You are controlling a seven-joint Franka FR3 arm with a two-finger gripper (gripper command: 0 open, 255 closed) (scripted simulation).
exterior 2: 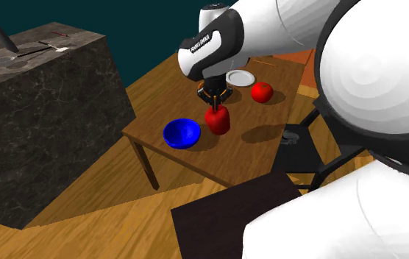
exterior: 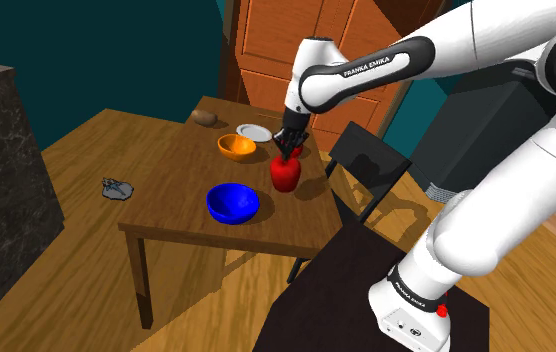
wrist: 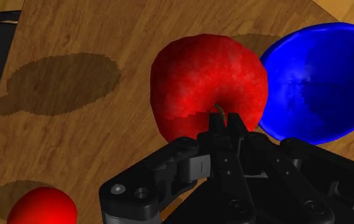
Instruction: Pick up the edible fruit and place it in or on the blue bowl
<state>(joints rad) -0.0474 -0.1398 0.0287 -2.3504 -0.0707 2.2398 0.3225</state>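
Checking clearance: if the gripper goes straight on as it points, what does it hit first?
The apple, right at the gripper's jaws, which seem shut on it; beyond, probably table.

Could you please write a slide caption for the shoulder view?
The black pincer grips a red apple by its top, beside the blue bowl on the wooden table.

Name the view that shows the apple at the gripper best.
The wrist view: the red apple is close, its stem pinched between the tips of the gripper. The shoulder view and the second exterior view show it small, under the gripper, beside the blue bowl.
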